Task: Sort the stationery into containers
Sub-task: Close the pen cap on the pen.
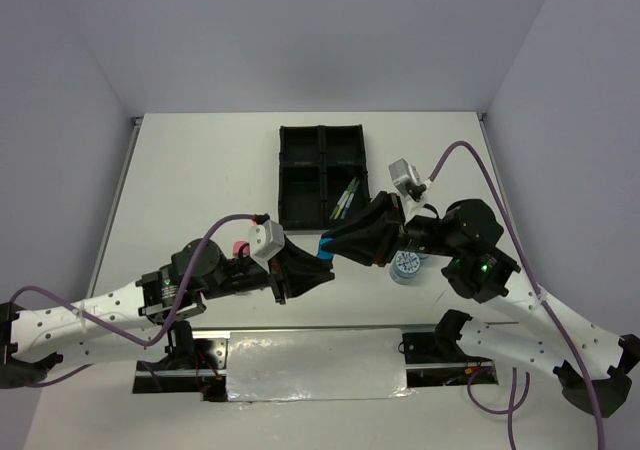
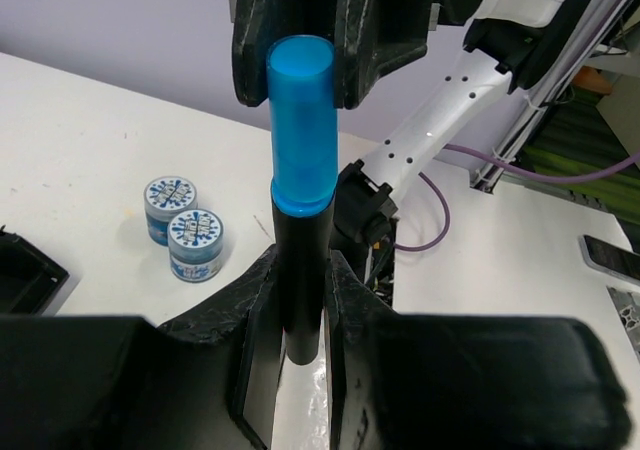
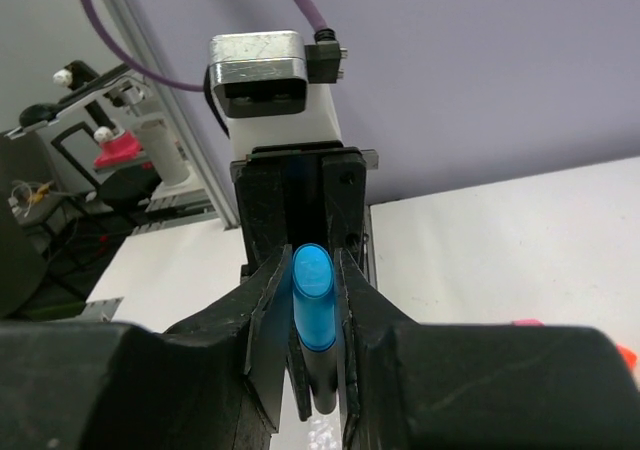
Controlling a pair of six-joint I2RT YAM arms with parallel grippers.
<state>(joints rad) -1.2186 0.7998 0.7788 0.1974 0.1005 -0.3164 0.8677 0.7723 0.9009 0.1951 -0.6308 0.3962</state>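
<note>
While the highlighter (image 2: 299, 205) is held in the air above the table (image 1: 200, 170), both pincers grip it at once. The left pincer (image 2: 300, 265) is closed narrow on the black barrel. The right pincer (image 3: 313, 265) is closed on the blue cap (image 2: 300, 120), with a jaw pressed against each side. The two pincers meet tip to tip just near of the black tray (image 1: 281, 170), which sits towards the far side of the table. Thin pens (image 1: 346, 200) lie slanted in the tray's near-right compartment. Two blue-white jars (image 2: 195, 240) stand upright on the table, touching each other, beneath the right arm and outside the tray.
</note>
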